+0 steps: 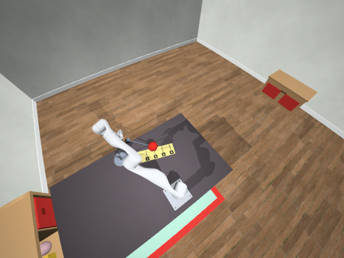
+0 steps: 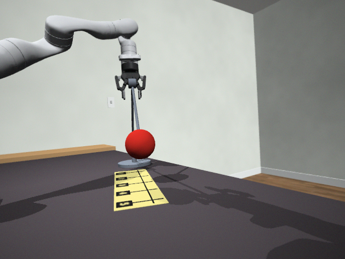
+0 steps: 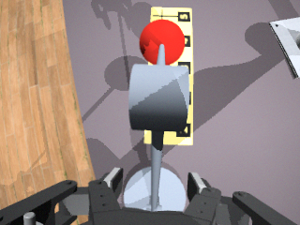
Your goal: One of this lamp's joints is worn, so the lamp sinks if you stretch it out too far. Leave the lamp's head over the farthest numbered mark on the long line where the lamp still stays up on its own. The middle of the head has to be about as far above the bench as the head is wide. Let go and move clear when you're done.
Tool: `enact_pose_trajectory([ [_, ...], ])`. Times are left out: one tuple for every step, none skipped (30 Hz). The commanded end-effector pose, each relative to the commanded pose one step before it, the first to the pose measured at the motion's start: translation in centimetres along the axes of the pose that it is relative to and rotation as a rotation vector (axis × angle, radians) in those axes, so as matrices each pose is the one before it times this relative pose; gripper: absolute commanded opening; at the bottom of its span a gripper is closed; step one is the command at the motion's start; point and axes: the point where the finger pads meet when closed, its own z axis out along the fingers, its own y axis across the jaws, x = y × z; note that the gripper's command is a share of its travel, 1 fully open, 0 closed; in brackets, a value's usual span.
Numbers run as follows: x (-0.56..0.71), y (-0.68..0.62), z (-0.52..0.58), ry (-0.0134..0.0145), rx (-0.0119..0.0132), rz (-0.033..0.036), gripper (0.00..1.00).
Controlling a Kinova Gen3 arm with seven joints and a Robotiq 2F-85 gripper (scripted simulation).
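The lamp has a round grey base [image 1: 119,161] [image 2: 133,163] [image 3: 139,193], two thin grey rods, a grey elbow joint [image 3: 157,97] and a red ball head [image 1: 152,145] [image 2: 139,144] [image 3: 161,40]. The head hangs clear above the middle part of the yellow numbered strip [image 1: 164,151] [image 2: 133,192] [image 3: 187,25] on the dark bench [image 1: 97,208] [image 2: 222,237]. I cannot tell which mark lies under it. My gripper [image 2: 131,96] [image 3: 155,180] is open, high above the base. Its fingers stand on either side of the lamp's elbow and rods without touching them.
The robot's base plate [image 1: 177,198] [image 3: 288,44] sits on the bench's near edge. A wooden shelf unit [image 1: 16,222] with a red drawer stands at the front left. A small cabinet [image 1: 288,88] stands by the far right wall. A teal and red floor strip [image 1: 180,222] runs along the bench.
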Motion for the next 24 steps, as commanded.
enact_pose_trajectory([
  [0.132,0.024,-0.06,0.00031,-0.00017,0.00243,1.0],
  [0.045,0.002,0.028,0.00084,-0.00051,0.00084,1.0],
  [0.045,0.002,0.028,0.00084,-0.00051,0.00084,1.0],
  [0.045,0.002,0.028,0.00084,-0.00051,0.00084,1.0],
  [0.045,0.002,0.028,0.00084,-0.00051,0.00084,1.0],
  [0.0,0.0,0.0,0.0,0.0,0.0,1.0],
  [0.0,0.0,0.0,0.0,0.0,0.0,1.0],
  [0.056,0.0,-0.396,0.00001,0.00003,0.0,1.0],
  [0.056,0.0,-0.396,0.00001,0.00003,0.0,1.0],
  [0.056,0.0,-0.396,0.00001,0.00003,0.0,1.0],
  [0.056,0.0,-0.396,0.00001,0.00003,0.0,1.0],
  [0.056,0.0,-0.396,0.00001,0.00003,0.0,1.0],
  [0.056,0.0,-0.396,0.00001,0.00003,0.0,1.0],
  [0.056,0.0,-0.396,0.00001,0.00003,0.0,1.0],
  [0.056,0.0,-0.396,0.00001,0.00003,0.0,1.0],
  [0.056,0.0,-0.396,0.00001,0.00003,0.0,1.0],
  [0.056,0.0,-0.396,0.00001,0.00003,0.0,1.0],
  [0.056,0.0,-0.396,0.00001,0.00003,0.0,1.0],
  [0.056,0.0,-0.396,0.00001,0.00003,0.0,1.0],
  [0.056,0.0,-0.396,0.00001,0.00003,0.0,1.0],
  [0.056,0.0,-0.396,0.00001,0.00003,0.0,1.0],
  [0.056,0.0,-0.396,0.00001,0.00003,0.0,1.0],
  [0.0,0.0,0.0,0.0,0.0,0.0,1.0],
  [0.0,0.0,0.0,0.0,0.0,0.0,1.0],
])
